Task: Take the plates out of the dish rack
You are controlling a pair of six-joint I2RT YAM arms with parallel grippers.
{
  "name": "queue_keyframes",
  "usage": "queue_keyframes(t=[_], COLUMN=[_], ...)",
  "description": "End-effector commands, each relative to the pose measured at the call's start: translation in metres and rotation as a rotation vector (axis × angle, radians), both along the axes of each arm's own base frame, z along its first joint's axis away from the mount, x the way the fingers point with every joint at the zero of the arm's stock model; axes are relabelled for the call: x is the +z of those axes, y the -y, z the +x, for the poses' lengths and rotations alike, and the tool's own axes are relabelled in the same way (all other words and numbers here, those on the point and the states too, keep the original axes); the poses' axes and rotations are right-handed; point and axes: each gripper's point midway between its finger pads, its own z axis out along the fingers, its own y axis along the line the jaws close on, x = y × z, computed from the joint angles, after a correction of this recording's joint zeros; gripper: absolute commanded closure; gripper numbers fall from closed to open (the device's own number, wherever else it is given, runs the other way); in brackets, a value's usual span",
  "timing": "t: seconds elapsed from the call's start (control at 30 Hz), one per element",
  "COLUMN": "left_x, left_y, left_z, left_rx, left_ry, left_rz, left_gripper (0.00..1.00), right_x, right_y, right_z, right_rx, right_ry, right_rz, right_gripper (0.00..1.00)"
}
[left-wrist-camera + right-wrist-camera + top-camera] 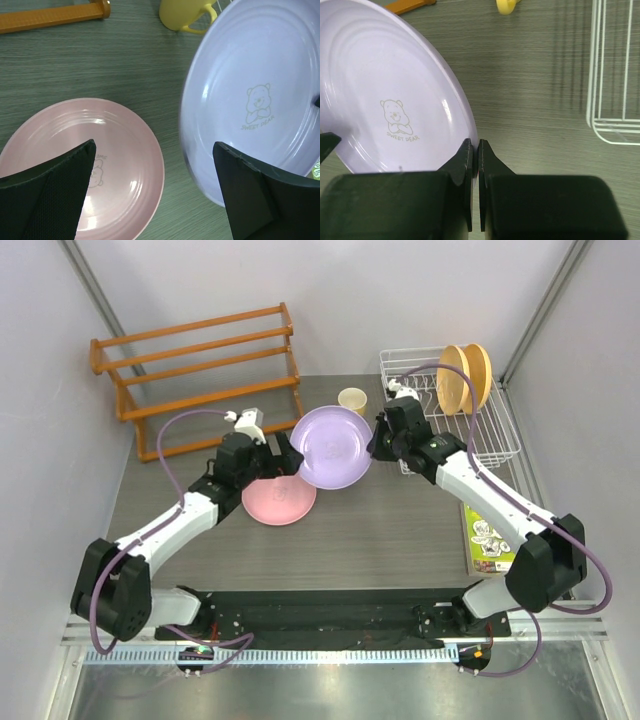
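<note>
Seen from above, the right gripper point(375, 445) is holding the lilac plate point(332, 447) by its right rim, with its jaws pressed onto the plate's edge. The plate is hanging tilted above the table point(380, 530), midway between the two arms and clear of the dish rack point(505, 425). In the right wrist view, the right gripper point(478, 147) is showing its jaws nearly touching, with only the thin rim of the lilac plate point(385, 100) between them; a small bear drawing is showing on the plate's face. The left gripper point(270, 462) is hovering at the plate's left side with its jaws spread wide. In the left wrist view, the rim of the lilac plate point(260, 100) is sitting between the parted jaws of the left gripper point(154, 145), and whether either jaw is touching it cannot be told. The pink plate point(280, 502) is lying flat on the table just under the left gripper. The two orange-yellow plates point(462, 378) are standing upright together at the far end of the white wire rack. A small yellow mug point(352, 400) is standing on the table just behind the lilac plate. An orange wooden rack point(200, 370) is standing at the far left, and a printed leaflet point(488, 535) is lying near the right arm.
</note>
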Motion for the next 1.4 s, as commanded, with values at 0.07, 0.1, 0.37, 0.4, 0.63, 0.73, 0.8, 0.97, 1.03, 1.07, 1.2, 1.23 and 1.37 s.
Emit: queue_keyframes(t=[0.07,0.1,0.37,0.4,0.63,0.73,0.8,0.97,1.03,1.07,1.2,1.23,1.37], left_x=[0.007,0.006,-0.003,-0.003,-0.01,-0.016,-0.016,-0.033,-0.04,-0.042,-0.054,-0.056,-0.067], left_y=[0.015,0.014,0.008,0.008,-0.023,-0.04,-0.048,-0.071,-0.078,-0.083,-0.096,-0.098,-0.103], left_z=[0.003,0.003,0.002,0.002,-0.002,-0.006,-0.008,-0.012,-0.014,-0.014,-0.019,-0.019,-0.021], left_rx=[-0.037,-0.032,-0.006,-0.005,0.111,0.172,0.202,0.282,0.303,0.318,0.351,0.356,0.357], left_ry=[0.051,0.049,0.02,0.017,0.004,-0.023,-0.032,-0.098,-0.122,-0.132,-0.182,-0.192,-0.233], left_rz=[-0.024,-0.021,0.011,0.015,0.112,0.167,0.188,0.238,0.252,0.25,0.269,0.267,0.248], left_gripper=[0.32,0.58,1.0,1.0,1.0,1.0,1.0,1.0,1.0,1.0,1.0,1.0,1.0], right_x=[0.036,0.036,0.034,0.034,0.026,0.025,0.021,0.014,0.01,0.009,0.003,0.001,-0.001], right_y=[-0.027,-0.028,-0.029,-0.026,-0.009,-0.002,0.001,0.004,0.004,0.004,0.007,0.007,0.008], right_z=[-0.002,-0.002,-0.003,-0.002,0.001,0.002,0.003,0.004,0.005,0.005,0.007,0.008,0.01], right_rx=[0.042,0.043,0.051,0.037,-0.023,-0.044,-0.047,-0.052,-0.052,-0.051,-0.056,-0.058,-0.058], right_ry=[0.081,0.08,0.082,0.087,0.098,0.109,0.102,0.091,0.083,0.082,0.072,0.069,0.065], right_rz=[0.188,0.195,0.199,0.191,0.12,0.088,0.065,0.037,0.027,0.026,0.009,0.005,-0.002], right_gripper=[0.99,0.99,0.8,0.69,0.36,0.33,0.33,0.33,0.33,0.33,0.33,0.33,0.33])
